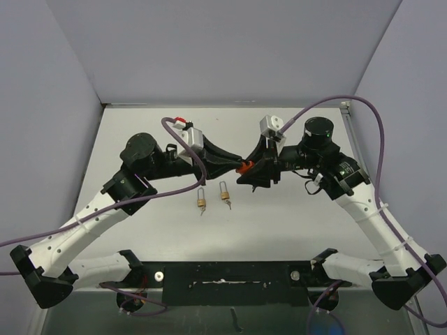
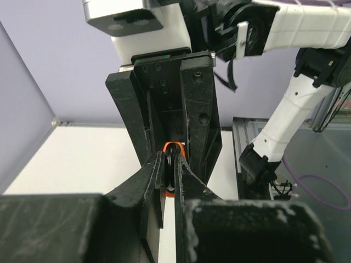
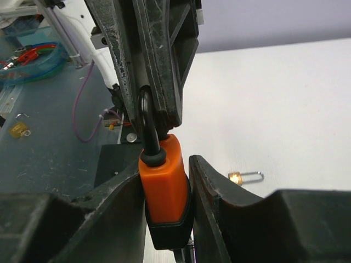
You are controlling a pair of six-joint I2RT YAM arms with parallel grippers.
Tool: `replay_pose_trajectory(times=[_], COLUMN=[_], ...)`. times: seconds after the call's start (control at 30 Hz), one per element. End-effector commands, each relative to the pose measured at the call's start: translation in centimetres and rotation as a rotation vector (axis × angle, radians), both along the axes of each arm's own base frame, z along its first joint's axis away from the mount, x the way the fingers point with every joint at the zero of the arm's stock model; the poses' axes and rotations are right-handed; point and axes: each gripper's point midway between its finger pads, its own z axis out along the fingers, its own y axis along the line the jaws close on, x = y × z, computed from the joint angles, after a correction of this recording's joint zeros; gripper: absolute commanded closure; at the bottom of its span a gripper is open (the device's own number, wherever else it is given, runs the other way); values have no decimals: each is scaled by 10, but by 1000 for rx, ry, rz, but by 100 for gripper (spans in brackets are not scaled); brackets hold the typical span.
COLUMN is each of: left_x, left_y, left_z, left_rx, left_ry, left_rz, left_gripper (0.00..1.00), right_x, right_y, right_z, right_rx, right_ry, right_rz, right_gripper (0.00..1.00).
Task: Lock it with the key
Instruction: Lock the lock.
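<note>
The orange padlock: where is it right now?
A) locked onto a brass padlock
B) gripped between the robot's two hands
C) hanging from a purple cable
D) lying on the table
B: the right hand clamps the body of the orange padlock, while the left hand pinches its black shackle.

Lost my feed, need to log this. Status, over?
Left tool shut on shackle. Right tool clamped on orange padlock, held mid-air. Two brass padlocks lie on table, not in the way.
</note>
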Motion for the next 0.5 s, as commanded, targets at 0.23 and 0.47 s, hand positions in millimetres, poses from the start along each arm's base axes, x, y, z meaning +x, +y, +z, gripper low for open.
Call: replay_pose_trajectory(times=[0.23, 0.47], left_x=[-87, -85], left_y=[9, 8], left_z=[-226, -217], left_rx=[665, 633], left_ry=[711, 678], left_rz=[-284, -270], left_gripper=[100, 100], right_x=[26, 21], right_y=[-2, 4], right_z=[117, 110], right_rx=[269, 246], right_ry=[-429, -426], right_rz=[-307, -270], right_gripper=[100, 100])
